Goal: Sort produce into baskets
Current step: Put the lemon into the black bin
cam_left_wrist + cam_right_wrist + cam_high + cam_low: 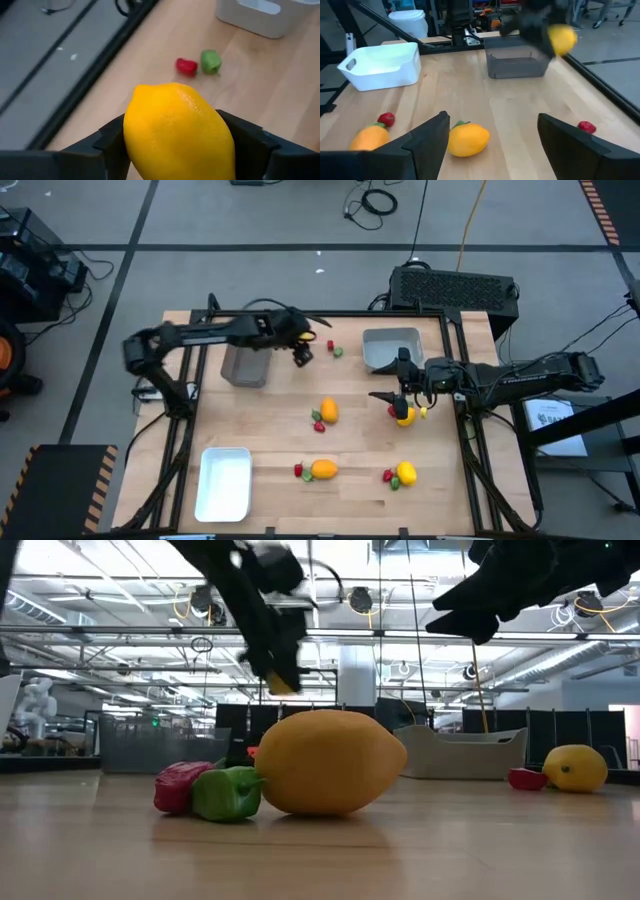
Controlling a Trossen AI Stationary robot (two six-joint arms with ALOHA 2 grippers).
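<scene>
The left tool [175, 150] is clenched on a yellow lemon [177, 132], held above the tabletop [290, 442] near its far edge, just beside the brown-grey basket [245, 366]. A red pepper [186, 66] and a green pepper lie close together on the wood beyond it. The left arm reaches in level from the left edge, its wrist bent downward. The lemon's long axis runs across the fingers, one pointed end sticking out. The right tool [490, 137] hangs released over another lemon [467, 139] near the right edge, close to the grey-blue basket [390, 348]. The white basket [224, 483] sits at the near left corner.
</scene>
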